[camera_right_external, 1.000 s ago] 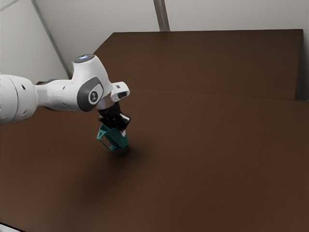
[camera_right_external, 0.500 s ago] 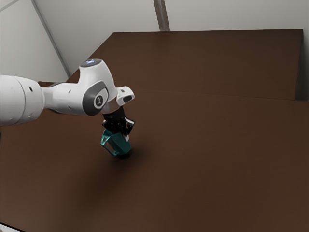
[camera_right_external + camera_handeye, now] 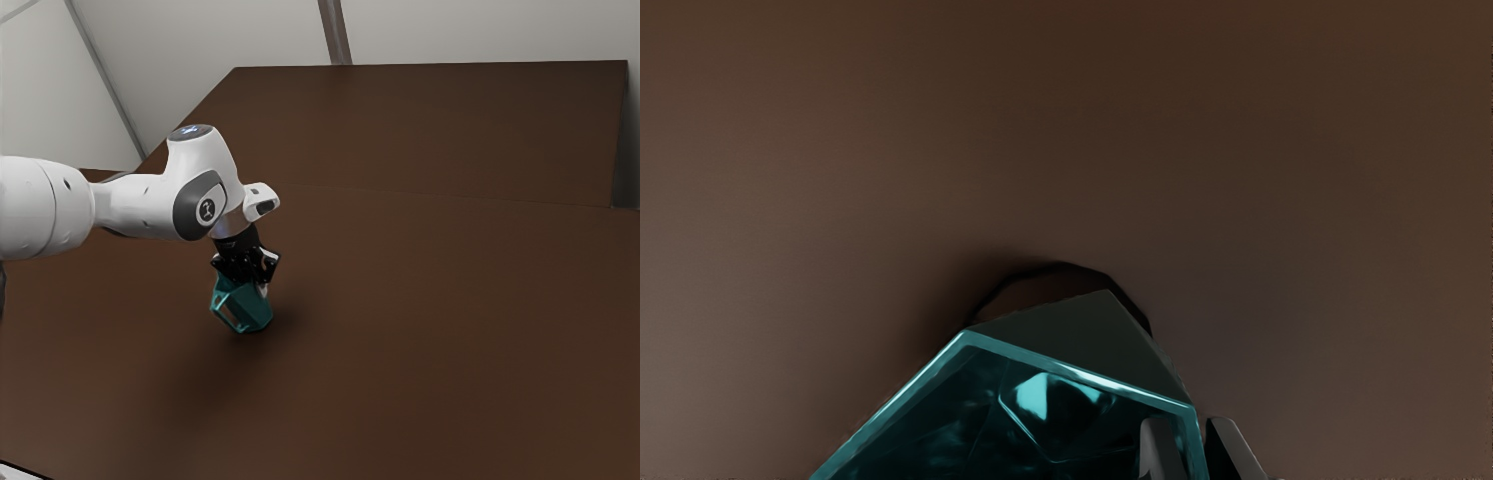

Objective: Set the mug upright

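My gripper (image 3: 262,284) points down at the teal mug (image 3: 247,306), which leans a little, its handle toward the exterior view's left. The mug's base is at or just above the table; contact is unclear. In the wrist view the open mouth of the mug (image 3: 1080,380) faces the camera, and its wall is pinched by my gripper (image 3: 1192,437), one finger inside the rim and the other outside.
The brown table (image 3: 430,300) spreads around the mug, with a dark shadow beside its base. Pale walls (image 3: 480,30) rise beyond the table's far edge.
My hand and the mug have shifted slightly toward the exterior view's right and down, closer to the table. The mug's lean has changed a little, and less shadow shows under it.
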Motion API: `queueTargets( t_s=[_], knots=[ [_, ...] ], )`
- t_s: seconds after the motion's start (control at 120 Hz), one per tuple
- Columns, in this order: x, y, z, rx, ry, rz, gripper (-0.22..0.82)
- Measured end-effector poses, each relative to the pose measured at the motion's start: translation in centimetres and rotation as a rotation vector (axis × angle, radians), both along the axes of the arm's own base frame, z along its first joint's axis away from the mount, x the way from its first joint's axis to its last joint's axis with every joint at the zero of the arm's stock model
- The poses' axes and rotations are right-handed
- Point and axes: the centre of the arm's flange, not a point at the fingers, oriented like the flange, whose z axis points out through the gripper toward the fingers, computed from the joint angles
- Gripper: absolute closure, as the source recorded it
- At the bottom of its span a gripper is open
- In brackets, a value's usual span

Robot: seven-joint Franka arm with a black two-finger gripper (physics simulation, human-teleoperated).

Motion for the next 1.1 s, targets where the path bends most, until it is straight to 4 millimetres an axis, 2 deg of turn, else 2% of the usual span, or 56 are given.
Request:
queueTargets(
  t_s=[0.167, 0.267, 0.508, 0.633, 0.692, 0.858, 0.933, 1.1],
  knots=[
    [0.0, 0.0, 0.1, -0.008, 0.006, 0.008, 0.49],
    [0.4, -0.3, 1.0, -0.031, 0.011, 0.022, 0.38],
    [0.8, -0.8, 3.0, -0.056, 0.054, 0.040, 0.26],
    [2.3, -0.5, 7.9, -0.066, 0.013, 0.037, 0.18],
    [3.3, 0.9, 10.5, -0.070, -0.017, 0.040, 0.14],
    [5.0, 4.7, 16.6, -0.045, -0.097, -0.001, 0.06],
    [5.3, 5.3, 18.7, -0.024, -0.124, -0.047, 0.04],
    [5.5, 6.5, 21.8, -0.007, -0.148, -0.131, 0.02]
  ],
)
